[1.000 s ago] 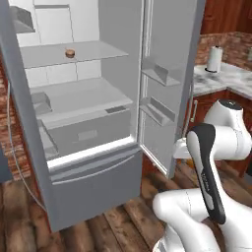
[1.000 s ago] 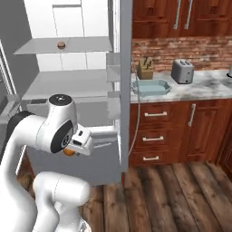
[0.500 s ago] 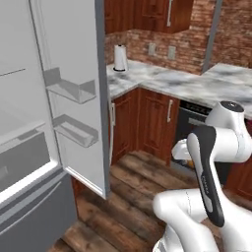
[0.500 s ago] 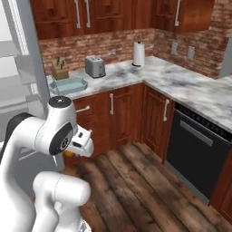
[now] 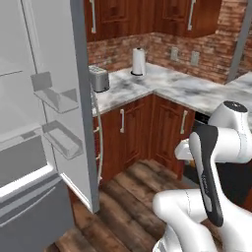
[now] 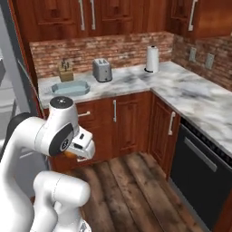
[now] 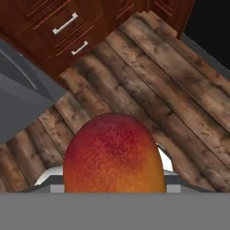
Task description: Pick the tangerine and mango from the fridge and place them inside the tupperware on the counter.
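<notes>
An oblong mango (image 7: 112,157), red on top and fading to orange, sits between my gripper's (image 7: 112,182) jaws, which are shut on it above the wooden floor. In the right base view the gripper (image 6: 76,152) hangs low in front of the cabinets, with an orange bit of mango (image 6: 68,154) showing under the hand. The pale teal tupperware (image 6: 70,87) rests on the marbled counter (image 6: 131,81), up and behind the gripper. The fridge (image 5: 44,123) stands open on the left with its white door bins showing. The tangerine is out of view.
A toaster (image 6: 102,70), a knife block (image 6: 66,71) and a paper towel roll (image 6: 152,59) stand along the brick back wall. The counter turns a corner to the right over a black dishwasher (image 6: 199,172). The open fridge door's edge (image 5: 83,108) juts out near the cabinets.
Both base views have swung right, away from the fridge interior and toward the counter corner, so the base has moved. The mango stays in the gripper.
</notes>
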